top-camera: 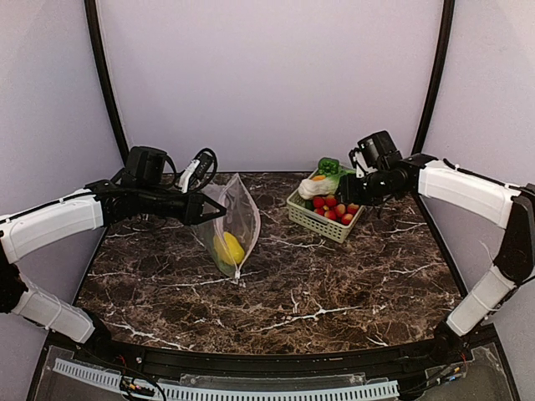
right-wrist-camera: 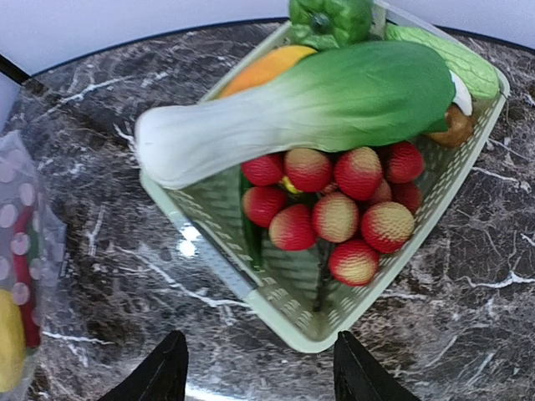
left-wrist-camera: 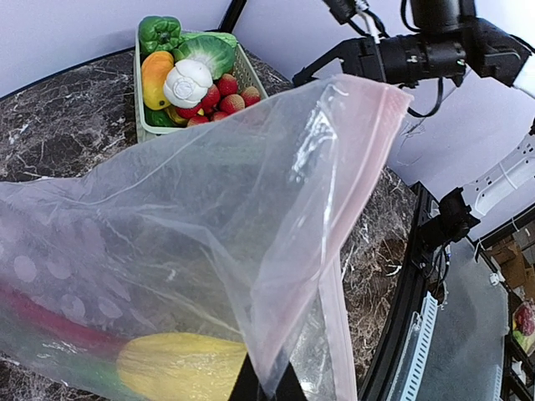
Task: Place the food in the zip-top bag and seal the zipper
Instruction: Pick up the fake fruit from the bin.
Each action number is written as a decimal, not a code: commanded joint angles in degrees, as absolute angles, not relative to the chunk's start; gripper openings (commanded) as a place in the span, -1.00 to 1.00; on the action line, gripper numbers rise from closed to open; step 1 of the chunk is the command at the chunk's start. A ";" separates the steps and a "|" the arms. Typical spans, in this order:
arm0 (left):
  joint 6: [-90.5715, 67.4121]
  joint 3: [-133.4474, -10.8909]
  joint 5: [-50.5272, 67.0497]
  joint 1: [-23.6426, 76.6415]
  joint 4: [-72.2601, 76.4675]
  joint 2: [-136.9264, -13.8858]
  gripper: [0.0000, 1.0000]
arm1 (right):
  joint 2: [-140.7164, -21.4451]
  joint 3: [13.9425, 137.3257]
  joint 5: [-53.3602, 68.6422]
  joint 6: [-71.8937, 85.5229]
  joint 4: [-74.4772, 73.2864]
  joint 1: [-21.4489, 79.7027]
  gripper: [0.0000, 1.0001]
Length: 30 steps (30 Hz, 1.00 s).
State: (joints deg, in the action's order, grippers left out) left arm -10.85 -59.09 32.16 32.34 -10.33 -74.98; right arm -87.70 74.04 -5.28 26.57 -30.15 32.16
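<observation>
food [right-wrist-camera: 334,209] is judged to be only partly bagged: through the clear zip-top bag [top-camera: 230,221] one yellow corn [top-camera: 228,248] and one red chili [left-wrist-camera: 50,322] are seen, with a green shape beside them that cannot be identified. the bag is pinched at its upper edge by the left gripper [top-camera: 209,209], whose fingers are clenched on the plastic, so that it hangs below that gripper with its bottom on the table [top-camera: 334,292]. the pink zipper [left-wrist-camera: 368,167] is seen running away from the left gripper's fingers and appears unsealed, so the closing step is judged not yet done. ahead of the right gripper [right-wrist-camera: 259,376], and a little below it, the pale green basket [right-wrist-camera: 292,317] is found, well apart from the bag. in it are counted one bok choy [right-wrist-camera: 318,104] lying across the top, one tomato cluster of roughly ten red balls under it, one green pepper [right-wrist-camera: 330,17], one orange piece [right-wrist-camera: 267,67] and one cucumber [right-wrist-camera: 443,54] at the far side; a small brown item and something dark green beneath the tomatoes cannot be named. the right gripper's fingers are spread and nothing is held between them. at least five items are therefore judged left to be moved before the zipper can be pressed closed.
</observation>
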 commanded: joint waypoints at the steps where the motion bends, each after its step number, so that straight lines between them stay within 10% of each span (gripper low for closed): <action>1: -9.79 -58.68 31.94 31.90 -10.59 -73.39 -0.99 | -92.96 77.18 1.55 19.82 -32.18 26.23 0.11; 19: -10.04 -58.64 32.52 31.54 -10.37 -73.37 -0.99 | -110.21 90.60 6.08 12.12 -30.45 17.88 -0.20; 30: -10.29 -58.64 33.19 31.46 -10.11 -73.24 -0.99 | -113.68 89.88 8.48 11.66 -27.89 17.76 -0.02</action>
State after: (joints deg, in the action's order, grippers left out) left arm -10.70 -59.09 32.16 31.97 -10.33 -74.98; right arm -112.44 89.62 6.42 12.25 -30.13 17.93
